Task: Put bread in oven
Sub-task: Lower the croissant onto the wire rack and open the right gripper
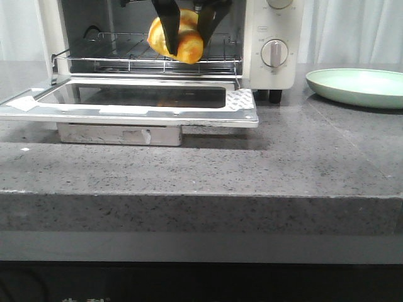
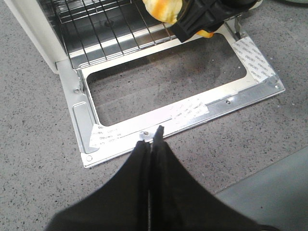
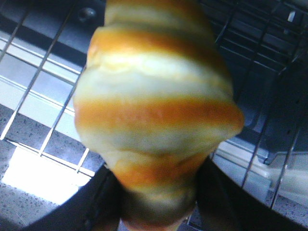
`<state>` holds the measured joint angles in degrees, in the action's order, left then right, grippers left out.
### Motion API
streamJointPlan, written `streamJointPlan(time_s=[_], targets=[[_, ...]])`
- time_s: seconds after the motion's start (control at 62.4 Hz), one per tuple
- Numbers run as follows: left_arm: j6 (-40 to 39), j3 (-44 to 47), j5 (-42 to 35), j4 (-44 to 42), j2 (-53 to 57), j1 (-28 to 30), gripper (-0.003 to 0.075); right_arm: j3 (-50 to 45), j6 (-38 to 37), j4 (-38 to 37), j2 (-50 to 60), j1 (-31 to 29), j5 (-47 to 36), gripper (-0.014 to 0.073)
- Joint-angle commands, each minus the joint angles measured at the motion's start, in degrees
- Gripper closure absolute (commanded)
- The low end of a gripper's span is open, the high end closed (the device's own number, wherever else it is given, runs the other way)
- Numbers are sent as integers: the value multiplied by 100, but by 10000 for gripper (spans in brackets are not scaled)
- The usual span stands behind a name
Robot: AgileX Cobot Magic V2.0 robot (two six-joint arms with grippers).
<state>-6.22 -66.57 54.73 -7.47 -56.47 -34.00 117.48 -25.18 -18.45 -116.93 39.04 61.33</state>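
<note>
Both right gripper [image 1: 187, 28] jaws clamp bread [image 1: 175, 36], seemingly above oven [image 1: 264, 44] rack.

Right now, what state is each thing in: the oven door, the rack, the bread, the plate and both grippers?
Oven door: fully open, lying flat.
Wire rack: in the oven, nothing resting on it.
Bread: held above the rack's front edge.
Right gripper: shut on the bread.
Left gripper: shut, holding nothing, near the door's edge.
Green plate: empty.
</note>
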Motion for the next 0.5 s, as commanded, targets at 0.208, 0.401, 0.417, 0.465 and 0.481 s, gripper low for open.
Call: streamJointPlan(time_s=[0.208,0.401,0.417,0.465,0.481], targets=[[-62,-140,-320,-11,83,-10,738,195,6,-418,301,-27,-587,455],[-62,-140,-320,-11,83,-10,738,195,1,-418,301,-27,-738,108],[-62,-140,-320,-11,83,-10,738,195,1,-418,301,-27,-727,94],[-62,-140,-320,-11,83,-10,738,195,1,-412,301,-27,-685,64],[-62,-140,-320,-11,83,-10,738,195,1,-415,301,-27,-660,58]])
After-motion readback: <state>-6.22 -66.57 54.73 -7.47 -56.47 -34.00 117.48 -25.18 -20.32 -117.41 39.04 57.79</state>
